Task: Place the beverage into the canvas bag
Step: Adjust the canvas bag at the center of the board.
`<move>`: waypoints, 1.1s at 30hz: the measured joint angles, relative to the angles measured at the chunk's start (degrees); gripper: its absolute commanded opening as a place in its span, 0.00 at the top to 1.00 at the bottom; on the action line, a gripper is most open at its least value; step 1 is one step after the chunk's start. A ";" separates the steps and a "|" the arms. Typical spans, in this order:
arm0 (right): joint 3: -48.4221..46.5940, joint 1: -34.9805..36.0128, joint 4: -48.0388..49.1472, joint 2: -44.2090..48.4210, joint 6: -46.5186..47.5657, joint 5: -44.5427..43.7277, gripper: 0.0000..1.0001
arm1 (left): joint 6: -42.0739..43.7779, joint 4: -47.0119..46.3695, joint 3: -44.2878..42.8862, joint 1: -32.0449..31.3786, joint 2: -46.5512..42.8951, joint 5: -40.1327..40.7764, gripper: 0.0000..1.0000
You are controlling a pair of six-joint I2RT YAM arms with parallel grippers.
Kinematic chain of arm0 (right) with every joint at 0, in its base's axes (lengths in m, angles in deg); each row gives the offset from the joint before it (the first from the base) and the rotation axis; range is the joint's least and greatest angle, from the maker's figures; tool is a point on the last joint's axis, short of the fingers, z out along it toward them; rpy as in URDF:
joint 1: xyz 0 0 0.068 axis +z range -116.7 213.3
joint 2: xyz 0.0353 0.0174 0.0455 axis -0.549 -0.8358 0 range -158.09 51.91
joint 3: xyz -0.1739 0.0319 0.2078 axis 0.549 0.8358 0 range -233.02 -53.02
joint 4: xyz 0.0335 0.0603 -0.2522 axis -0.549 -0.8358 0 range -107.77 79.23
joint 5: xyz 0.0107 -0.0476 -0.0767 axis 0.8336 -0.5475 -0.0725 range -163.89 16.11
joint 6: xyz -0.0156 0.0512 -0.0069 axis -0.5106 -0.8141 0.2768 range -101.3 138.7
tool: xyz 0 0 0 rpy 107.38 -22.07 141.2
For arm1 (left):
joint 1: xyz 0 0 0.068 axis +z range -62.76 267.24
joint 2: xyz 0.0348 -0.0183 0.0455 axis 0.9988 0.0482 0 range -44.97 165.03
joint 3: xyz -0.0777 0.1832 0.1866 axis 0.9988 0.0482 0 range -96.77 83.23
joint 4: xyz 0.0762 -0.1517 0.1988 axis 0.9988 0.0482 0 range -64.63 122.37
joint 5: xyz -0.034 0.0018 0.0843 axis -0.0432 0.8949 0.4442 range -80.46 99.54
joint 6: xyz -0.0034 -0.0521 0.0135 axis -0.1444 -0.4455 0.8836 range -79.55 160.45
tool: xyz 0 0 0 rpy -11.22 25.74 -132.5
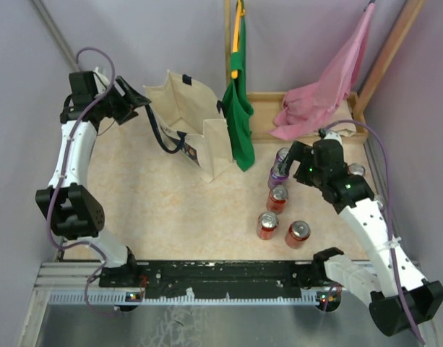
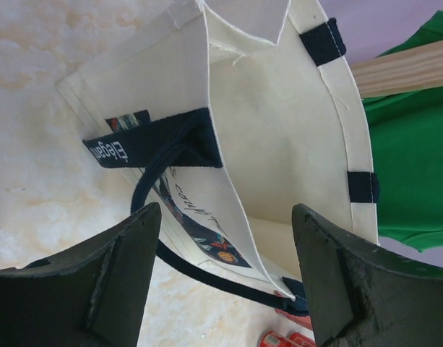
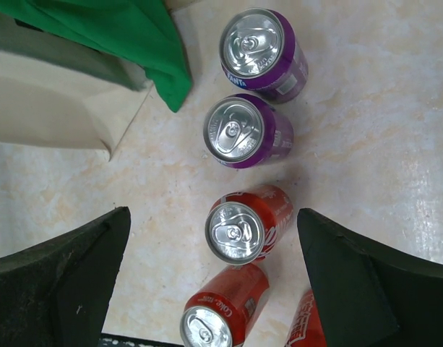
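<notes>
Right of the canvas bag (image 1: 188,123), the right gripper (image 3: 212,235) gapes over an upright red Coke can (image 3: 239,230): centre it before clenching. The left gripper (image 2: 225,217), parted and empty, seemingly straddles the bag's rim.

The canvas bag (image 1: 179,97) is cream, with dark navy straps (image 2: 324,41) and a small multicoloured print (image 2: 214,242) on one side. The green cloth bag (image 1: 239,123) and the pink cloth bag (image 1: 322,90) are plain. The purple cans (image 3: 261,54) and the red cans (image 3: 243,228) have silver tops. The surface (image 1: 163,195) is mottled beige.
</notes>
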 measured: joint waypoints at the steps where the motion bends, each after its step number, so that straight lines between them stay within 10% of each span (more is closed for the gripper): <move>1: 0.00 0.00 -0.17 0.59 -0.26 -0.17 0.01 | -0.28 0.17 -0.02 -0.39 0.37 0.28 0.22; 18: 0.35 0.00 -5.92 7.67 -3.17 -3.61 0.01 | -2.60 2.12 -0.02 -12.41 3.89 7.65 0.20; 21: 0.35 0.00 -6.56 7.89 -3.21 -4.11 0.01 | -2.58 2.43 2.21 -12.50 3.93 8.48 0.38; 26: 0.35 0.00 -6.58 7.61 -3.34 -4.24 0.01 | -1.64 3.17 3.96 -12.48 4.02 9.14 1.00; 33: -3.04 0.00 -8.04 2.47 -0.11 -4.07 0.01 | 6.99 7.45 2.03 -12.44 4.02 7.10 1.00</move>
